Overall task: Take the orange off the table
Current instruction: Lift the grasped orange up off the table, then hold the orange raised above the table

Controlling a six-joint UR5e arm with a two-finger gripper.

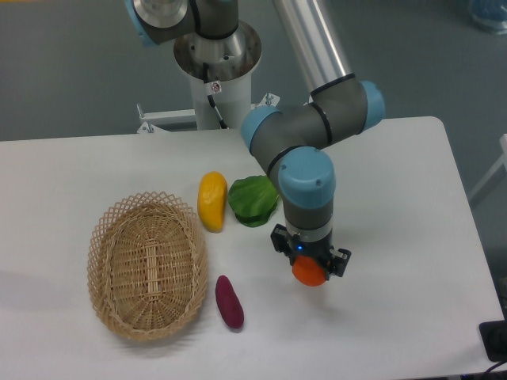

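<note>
The orange [310, 273] is a small round bright-orange fruit, held between the fingers of my gripper [310, 269], which is shut on it from above. Only its lower half shows below the black fingers. It hangs right of centre over the white table [396, 237], near the front. It is clear of the tabletop.
An oval wicker basket [147, 264] sits at the left. An elongated yellow-orange fruit [211, 200] and a green leafy vegetable [253, 201] lie mid-table, left of my arm. A purple sweet potato [230, 302] lies near the front, left of the gripper.
</note>
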